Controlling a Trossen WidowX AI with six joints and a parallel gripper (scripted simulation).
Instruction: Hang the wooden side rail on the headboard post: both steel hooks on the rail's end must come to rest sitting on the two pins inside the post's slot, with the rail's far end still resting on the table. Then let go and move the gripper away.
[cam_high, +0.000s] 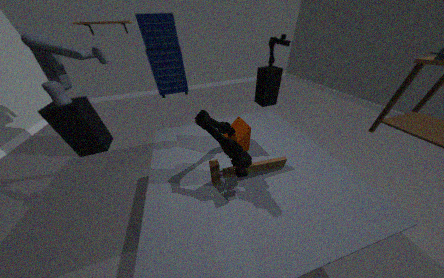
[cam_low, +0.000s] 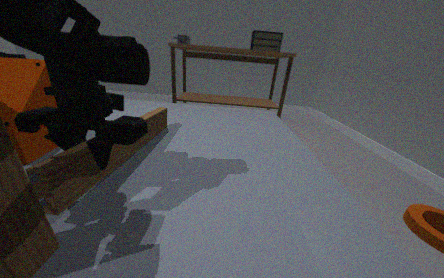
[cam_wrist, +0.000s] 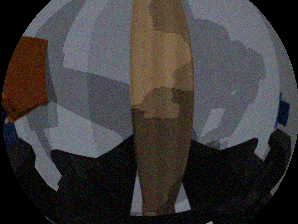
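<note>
The wooden rail (cam_high: 270, 165) (cam_low: 139, 140) (cam_wrist: 161, 60) stands on its narrow edge, its far end low at the table surface. My gripper (cam_high: 241, 172) (cam_low: 94, 152) (cam_wrist: 154, 136) is shut on the rail, with one finger on each side, nearer the post end than the far end. The wooden headboard post (cam_high: 214, 172) (cam_low: 22, 225) stands upright at the rail's near end. That end is right by the post, with little or no gap showing in the exterior view. The hooks, the slot and the pins cannot be made out, so whether the hooks sit on the pins cannot be told.
An orange block-like object (cam_high: 243, 131) (cam_low: 22, 95) (cam_wrist: 27, 75) stands close beside the rail, behind the arm. An orange ring (cam_low: 417, 222) lies at the right in the exterior view. A wooden workbench (cam_low: 230, 50), a blue rack (cam_high: 162, 55) and two black pedestals with arms stand farther off.
</note>
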